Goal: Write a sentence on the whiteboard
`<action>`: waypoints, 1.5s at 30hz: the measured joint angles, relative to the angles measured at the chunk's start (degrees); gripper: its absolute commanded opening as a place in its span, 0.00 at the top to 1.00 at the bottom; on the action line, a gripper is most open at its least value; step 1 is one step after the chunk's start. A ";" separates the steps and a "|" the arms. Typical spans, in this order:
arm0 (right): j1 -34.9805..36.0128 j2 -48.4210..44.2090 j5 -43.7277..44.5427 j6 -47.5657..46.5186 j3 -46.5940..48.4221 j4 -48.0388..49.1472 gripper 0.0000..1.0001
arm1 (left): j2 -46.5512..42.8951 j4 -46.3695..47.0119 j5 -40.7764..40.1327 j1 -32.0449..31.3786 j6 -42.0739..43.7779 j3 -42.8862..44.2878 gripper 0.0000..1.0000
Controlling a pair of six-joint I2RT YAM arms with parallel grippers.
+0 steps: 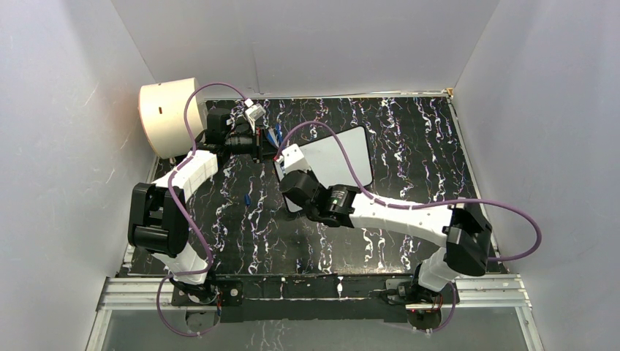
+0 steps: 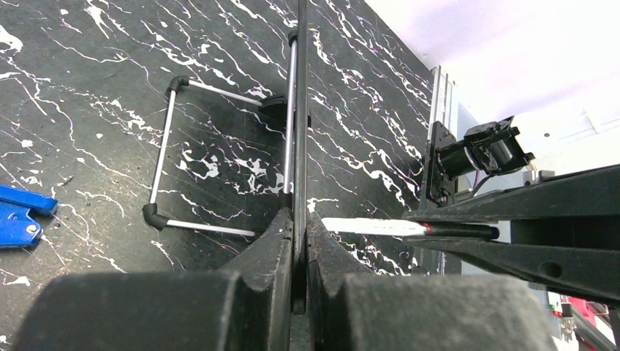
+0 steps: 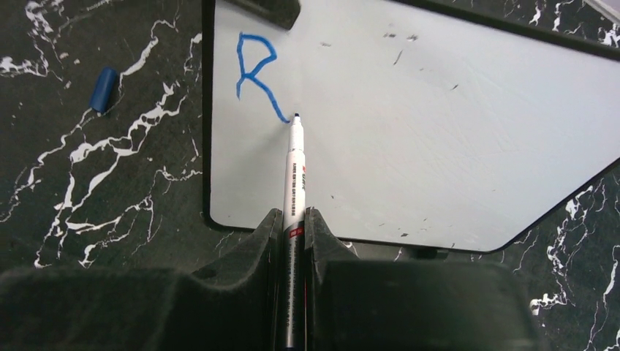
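The whiteboard (image 3: pixel 439 124) stands tilted on the dark marbled table (image 1: pixel 409 139). In the left wrist view it shows edge-on (image 2: pixel 301 110). My left gripper (image 2: pixel 300 223) is shut on its near edge. Of the sentence, a single blue letter R (image 3: pixel 256 69) sits at the board's upper left. My right gripper (image 3: pixel 293 216) is shut on a white marker pen (image 3: pixel 295 172). The pen's tip touches the board at the end of the R's leg. From above, both grippers meet at the board's left side, the left gripper (image 1: pixel 267 152) just beyond the right gripper (image 1: pixel 287 162).
A cream drum (image 1: pixel 169 117) stands at the back left corner. The blue pen cap (image 3: pixel 104 89) lies on the table left of the board. A blue object (image 2: pixel 18 219) lies behind the board's back left corner. The board's wire stand (image 2: pixel 164 139) rests behind it. White walls close three sides.
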 measured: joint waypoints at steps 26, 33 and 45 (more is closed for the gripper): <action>-1.88 -1.81 -2.03 -2.51 -0.35 6.12 1.00 | 0.00 0.02 0.13 0.00 -0.20 0.00 1.00; -2.03 -1.31 -2.56 -2.51 -0.35 6.25 1.00 | 0.00 0.00 0.09 0.00 -0.17 0.00 1.00; -2.45 -1.07 -2.86 -2.10 -0.24 6.16 1.00 | 0.00 0.02 -0.37 0.00 -0.13 0.00 1.00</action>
